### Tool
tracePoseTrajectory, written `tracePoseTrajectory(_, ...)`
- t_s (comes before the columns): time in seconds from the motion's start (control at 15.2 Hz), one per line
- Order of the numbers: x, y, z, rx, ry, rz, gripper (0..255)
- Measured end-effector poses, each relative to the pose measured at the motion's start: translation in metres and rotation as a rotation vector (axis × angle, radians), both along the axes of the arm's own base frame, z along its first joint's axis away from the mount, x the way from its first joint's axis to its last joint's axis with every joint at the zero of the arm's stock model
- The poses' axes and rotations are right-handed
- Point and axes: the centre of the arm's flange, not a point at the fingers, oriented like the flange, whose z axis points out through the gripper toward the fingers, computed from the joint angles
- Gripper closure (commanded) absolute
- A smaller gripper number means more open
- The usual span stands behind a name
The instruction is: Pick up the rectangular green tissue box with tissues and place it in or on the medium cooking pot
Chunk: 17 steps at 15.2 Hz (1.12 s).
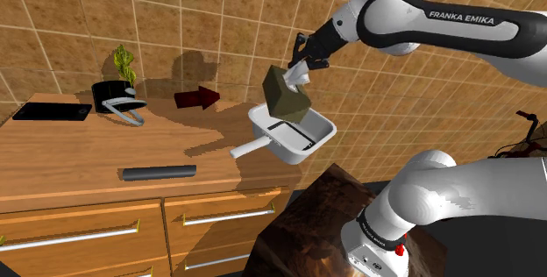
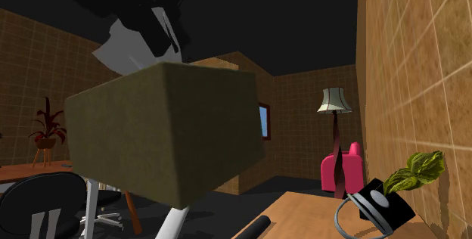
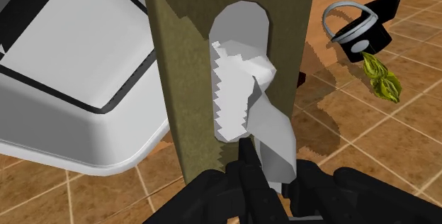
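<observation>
Pot — partly behind the tissue box, cropped by the edge

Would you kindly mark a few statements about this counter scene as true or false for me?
1. The tissue box already rests in the pot. False: the gripper holds it in the air, close to the pot.
2. The pot is white and has a long handle. True.
3. A dark cylinder lies on the counter near its front edge. True.
4. The drawers under the counter are pulled open. False: they are shut.
5. The gripper's fingers stand wide apart with nothing between them. False: they clasp the white tissue that sticks out of the box.
</observation>
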Motion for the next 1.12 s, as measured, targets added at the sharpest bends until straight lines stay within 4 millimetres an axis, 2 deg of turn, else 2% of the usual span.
tracePoseTrajectory(0.92, -0.001, 0.0, -0.076, 0.0, 0.0, 0.0, 255)
tracePoseTrajectory(1.12, -0.001, 0.0, -0.086, 0.0, -0.002, 0.0, 255)
